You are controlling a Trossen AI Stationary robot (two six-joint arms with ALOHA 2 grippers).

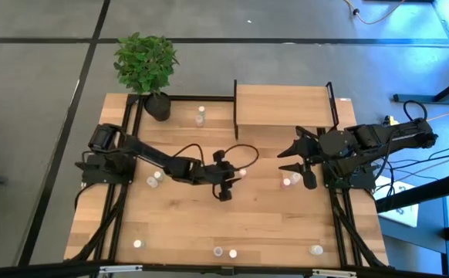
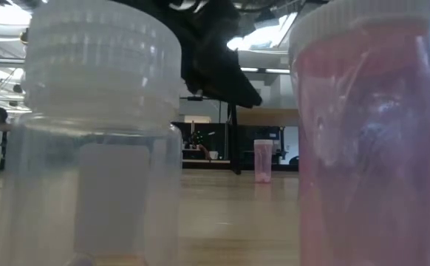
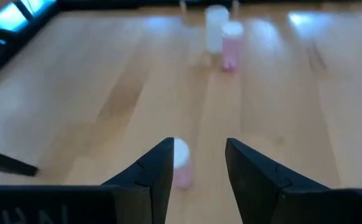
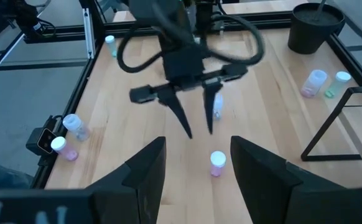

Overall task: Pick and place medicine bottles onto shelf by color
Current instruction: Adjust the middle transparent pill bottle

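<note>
My left gripper (image 1: 226, 191) hangs open over the middle of the table with nothing between its fingers; the right wrist view shows it (image 4: 198, 127) slanting forward and down. Just past its fingertips a pink medicine bottle with a white cap (image 3: 180, 160) stands on the table (image 1: 242, 171). My right gripper (image 1: 290, 152) waits open and raised, in front of the shelf (image 1: 285, 105). Two more bottles (image 1: 291, 180) stand below the right arm. The shelf's light-wood top shows no bottles on it.
Other bottles stand scattered: a pair at the far edge (image 1: 200, 116), two left of centre (image 1: 156, 177), several along the near edge (image 1: 224, 252). Two of these fill the low view (image 2: 97, 148) (image 2: 370, 133). A potted plant (image 1: 147, 66) stands far left.
</note>
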